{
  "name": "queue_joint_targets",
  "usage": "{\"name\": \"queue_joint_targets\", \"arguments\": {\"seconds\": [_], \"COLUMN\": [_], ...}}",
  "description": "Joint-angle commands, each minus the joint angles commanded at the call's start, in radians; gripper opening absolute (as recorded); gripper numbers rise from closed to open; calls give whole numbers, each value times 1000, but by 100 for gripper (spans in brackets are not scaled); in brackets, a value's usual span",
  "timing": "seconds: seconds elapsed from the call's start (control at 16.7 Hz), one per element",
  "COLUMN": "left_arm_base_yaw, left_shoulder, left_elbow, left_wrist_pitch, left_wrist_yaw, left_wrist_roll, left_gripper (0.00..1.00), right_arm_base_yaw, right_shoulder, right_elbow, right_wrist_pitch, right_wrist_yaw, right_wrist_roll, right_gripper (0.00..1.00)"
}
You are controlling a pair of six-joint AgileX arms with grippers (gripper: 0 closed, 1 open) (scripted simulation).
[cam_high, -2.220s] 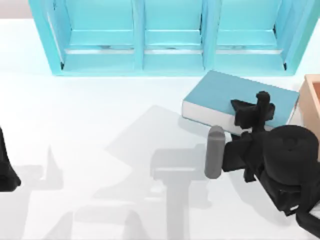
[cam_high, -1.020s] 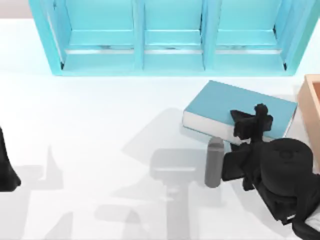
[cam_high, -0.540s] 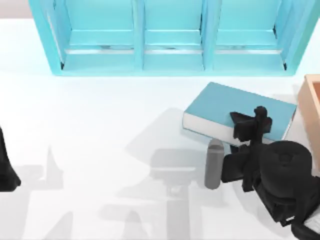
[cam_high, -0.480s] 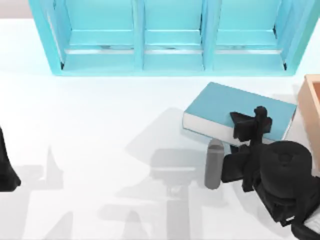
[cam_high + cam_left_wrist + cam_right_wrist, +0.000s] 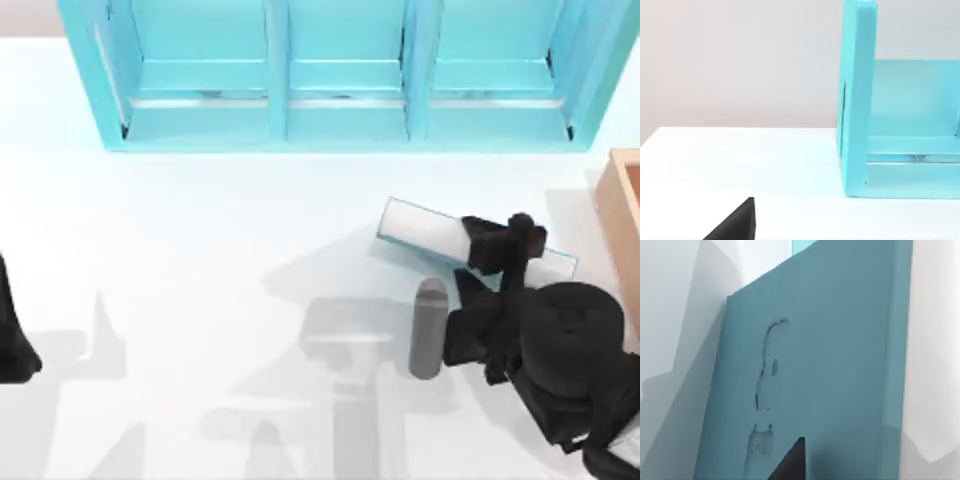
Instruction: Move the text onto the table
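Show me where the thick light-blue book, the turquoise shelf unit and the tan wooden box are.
Thick light-blue book (image 5: 425, 224): top view, white page edges.
Turquoise shelf unit (image 5: 278, 70): top view, an upright divider.
Tan wooden box (image 5: 622, 205): top view, its near wall.

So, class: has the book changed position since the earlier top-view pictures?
Yes. The book has tipped up onto its edge, white pages facing up, and sits farther from the turquoise shelf unit, held by the right claw.

The right end effector (image 5: 497, 247) grips the text (image 5: 425, 226), standing on edge, page side up, above the table (image 5: 200, 250).
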Motion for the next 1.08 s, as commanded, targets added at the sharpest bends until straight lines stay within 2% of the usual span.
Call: {"name": "queue_joint_targets", "arguments": {"seconds": [0.12,0.18,0.72,1.08], "left_arm_base_yaw": [0,0,0,0], "left_shoulder": [0,0,0,0], "left_elbow": [0,0,0,0], "left_wrist_pitch": [0,0,0,0], "left_wrist_yaw": [0,0,0,0], "left_wrist_roll": [0,0,0,0], "left_gripper": [100,100,100,100], "right_arm_base_yaw": [0,0,3,184], "right_shoulder": [0,0,-1,-117], "right_elbow": [0,0,-3,-66], "right_wrist_pitch": [0,0,-3,-166], "right_wrist_yaw": [0,0,2,162], "right_wrist_roll": [0,0,3,112], "right_gripper": [98,100,100,100]}}
